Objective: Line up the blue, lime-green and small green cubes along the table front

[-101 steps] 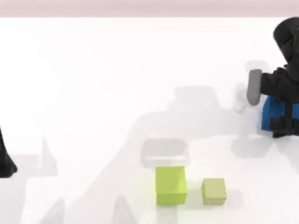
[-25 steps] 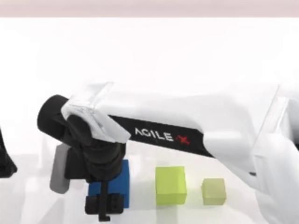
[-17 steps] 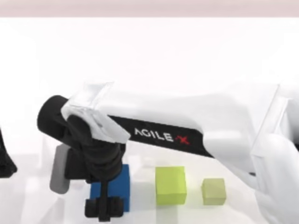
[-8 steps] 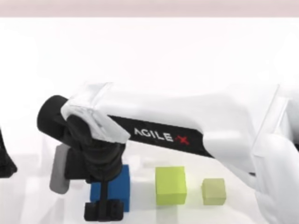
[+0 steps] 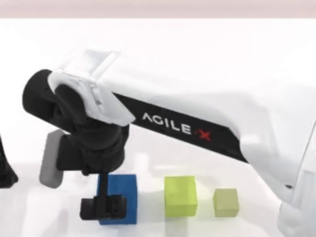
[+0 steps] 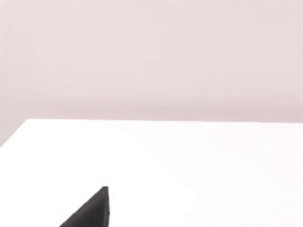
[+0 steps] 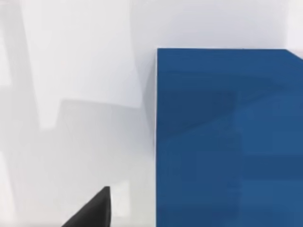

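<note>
Plain white desk (image 5: 207, 59); near its front edge, in one row: blue cube (image 5: 123, 195), lime-green cube (image 5: 180, 196), small green cube (image 5: 226, 202). Right gripper (image 5: 101, 208) over the blue cube's left side, fingers apparently spread, holding nothing. Placing seemingly finished; next, lifting clear without nudging. Left arm (image 5: 5, 170) parked at the left edge.

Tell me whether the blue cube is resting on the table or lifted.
Resting: the blue cube sits flat on the table, in line with the lime-green cube.

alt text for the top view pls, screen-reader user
Three cubes sit in a row along the white table front: deep-blue cube, lime-green cube, small olive-green cube. The right gripper hangs at the blue cube's left edge; the left arm is parked at the left border.
</note>
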You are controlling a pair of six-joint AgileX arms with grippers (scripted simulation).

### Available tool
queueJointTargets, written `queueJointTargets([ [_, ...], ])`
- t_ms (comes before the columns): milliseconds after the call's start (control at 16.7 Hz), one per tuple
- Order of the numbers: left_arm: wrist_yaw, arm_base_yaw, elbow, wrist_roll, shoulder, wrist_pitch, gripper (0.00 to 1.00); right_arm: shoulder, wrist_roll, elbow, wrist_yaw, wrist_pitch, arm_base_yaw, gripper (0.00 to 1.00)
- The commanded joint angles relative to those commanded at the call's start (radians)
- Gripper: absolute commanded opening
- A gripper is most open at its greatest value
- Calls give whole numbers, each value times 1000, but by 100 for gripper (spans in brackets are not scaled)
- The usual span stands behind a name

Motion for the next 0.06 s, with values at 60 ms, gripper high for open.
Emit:
queueJointTargets([
  [60, 0, 0, 0, 0, 0, 0, 100, -2, 1, 8, 1, -9, -1, 100],
])
